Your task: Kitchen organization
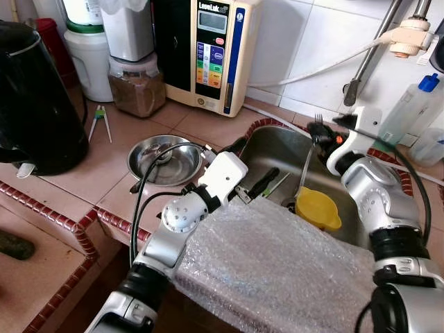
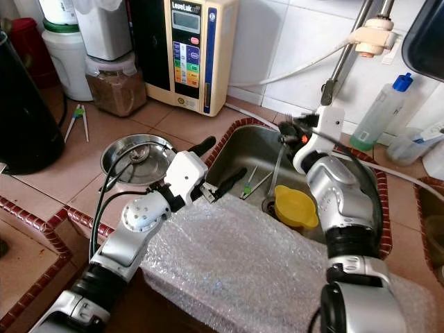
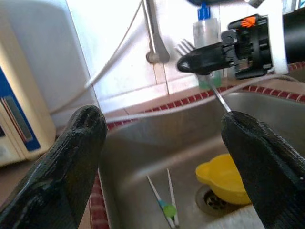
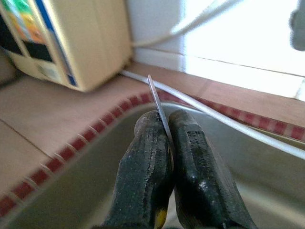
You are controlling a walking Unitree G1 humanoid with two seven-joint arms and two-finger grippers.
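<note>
The right gripper (image 2: 286,129) holds a fork (image 1: 309,156) above the sink (image 1: 277,149), its fingers (image 4: 152,162) clamped on the thin metal handle, tines up. The left gripper (image 1: 243,172) is over the sink's near left rim, fingers (image 3: 71,157) wide apart. In the sink lie a yellow cup (image 1: 318,209) beside the drain and two thin sticks (image 3: 162,198). A steel bowl (image 1: 164,161) stands on the worktop (image 1: 118,139) just left of the sink.

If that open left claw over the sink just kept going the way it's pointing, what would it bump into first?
Probably the right gripper holding the thin metal fork, which hangs across the open left gripper's line above the steel sink. Past that stands the white tiled wall. Depth is hard to judge.
</note>
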